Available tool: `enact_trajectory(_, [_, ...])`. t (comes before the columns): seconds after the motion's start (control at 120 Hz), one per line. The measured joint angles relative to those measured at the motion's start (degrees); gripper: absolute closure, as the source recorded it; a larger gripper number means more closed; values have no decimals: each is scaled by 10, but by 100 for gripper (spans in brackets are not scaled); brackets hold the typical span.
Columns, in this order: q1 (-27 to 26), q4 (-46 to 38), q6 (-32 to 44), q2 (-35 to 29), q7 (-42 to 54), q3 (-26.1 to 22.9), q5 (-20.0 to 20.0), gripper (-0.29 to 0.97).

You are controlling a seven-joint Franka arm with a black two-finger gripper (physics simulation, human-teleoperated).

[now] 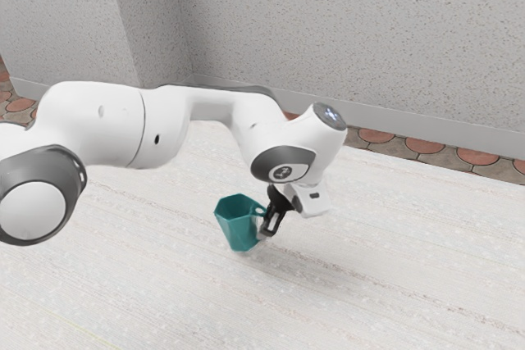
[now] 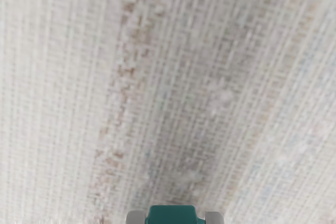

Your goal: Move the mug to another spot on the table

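The mug [image 1: 238,220] hangs tilted, seemingly just off the surface [image 1: 394,284], at nine o'clock from the gripper [image 1: 273,219], which is clenched on its handle. Carry it low and steady toward three o'clock, then level it and set it down before letting go.

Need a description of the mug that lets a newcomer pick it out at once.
Follow the big white arm out over the pale table to its black gripper. The mug is held tilted in that gripper, toward the exterior view's left of it. Its teal colour and faceted walls set it apart from the white, black and pale things around it.
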Motion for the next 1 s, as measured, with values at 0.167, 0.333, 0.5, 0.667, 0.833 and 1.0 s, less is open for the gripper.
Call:
enact_trajectory(0.167, [23, 0, -10, 13, -12, 17, 29, 73])
enact_trajectory(0.333, [39, 0, -13, 17, -21, 25, 43, 73])
enact_trajectory(0.5, [55, 0, -11, 21, -28, 34, 44, 74])
enact_trajectory(0.667, [63, -1, -9, 26, -32, 34, 40, 63])
enact_trajectory(0.833, [67, -2, -13, 26, -27, 34, 32, 30])
enact_trajectory(1.0, [67, -15, -16, -20, -25, 35, -2, 14])
